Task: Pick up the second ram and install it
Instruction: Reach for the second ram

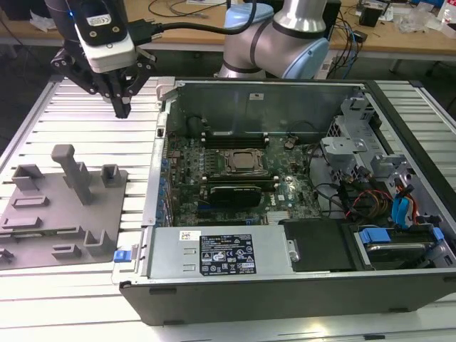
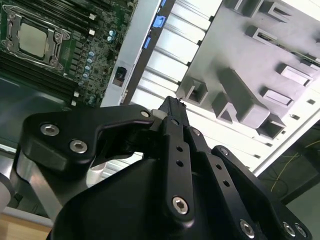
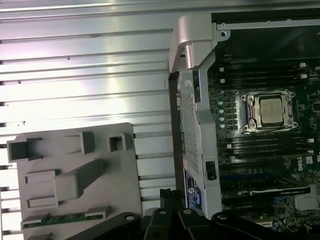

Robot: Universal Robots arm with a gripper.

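Closest to us in the second wrist view is the gripper [image 2: 172, 104], its fingers pressed together with nothing between them. In the exterior view it hangs at eleven o'clock over the table [image 1: 71, 303], between the tray [image 1: 100, 214] at eight o'clock and the case [image 1: 285, 303], which runs from centre to three o'clock. We find the ram [image 3: 65, 218] lying in the tray, well apart from the gripper.

We judge this to be the approach, with the pick not yet begun. Taking the ram would call for parted fingers, squared across its thin faces, and a straight descent onto it.

We count one arm [image 1: 285, 28], one gripper, one tray, one ram in it, one case, one processor [image 3: 272, 110], and two banks of sockets [image 3: 260, 77], one on either side of the processor.
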